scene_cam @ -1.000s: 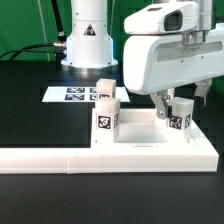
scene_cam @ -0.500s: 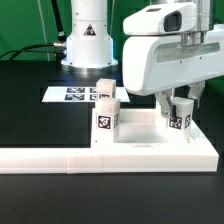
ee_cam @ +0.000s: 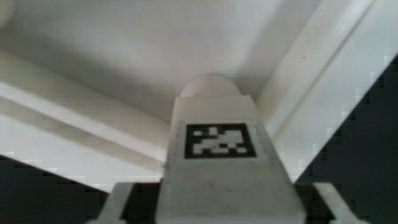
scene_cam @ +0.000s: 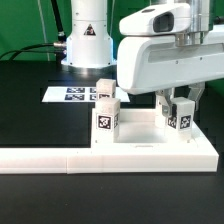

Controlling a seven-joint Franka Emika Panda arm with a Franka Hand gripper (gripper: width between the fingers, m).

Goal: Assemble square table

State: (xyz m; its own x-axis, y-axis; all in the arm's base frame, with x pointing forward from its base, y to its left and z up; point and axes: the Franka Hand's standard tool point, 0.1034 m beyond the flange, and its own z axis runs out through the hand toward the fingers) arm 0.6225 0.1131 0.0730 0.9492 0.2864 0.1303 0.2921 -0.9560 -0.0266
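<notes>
Gripper point(scene_cam: 178, 104) down over a short white leg point(scene_cam: 178, 120), roughly half open, with one of the dark fingers point(scene_cam: 165, 106) on each flank of the block. The pads already press the plastic, so the leg is held. Leg upright, tag facing the exterior camera, standing inside the tabletop point(scene_cam: 140, 148) towards the exterior view's right, base apparently on the tray floor. In the wrist view, the same leg point(ee_cam: 217, 130) centred between the fingertips, its tag square-on and the rim of the tray running behind it. For a good grasp: keep the squeeze even on both flanks, keep the block centred so that neither finger shoves it sideways, and hold high enough to leave the lower end free for seating. Then turn the block with the gripper to screw it in, let go and leave it standing in the tabletop. Worth watching the neighbours too, since a tilted gripper could knock them. Counted: one tabletop, lying on the black table point(scene_cam: 30, 110) right behind the long white rail point(scene_cam: 35, 157). Three legs certain, namely the one at the gripper, a front leg point(scene_cam: 106, 120) at the tray's edge on the exterior view's left, and a rear leg point(scene_cam: 104, 90) just behind that. A possible fourth behind the gripped one, half hidden by the arm, not to be called either way. One marker board point(scene_cam: 68, 95) flat on the table, farther back.
</notes>
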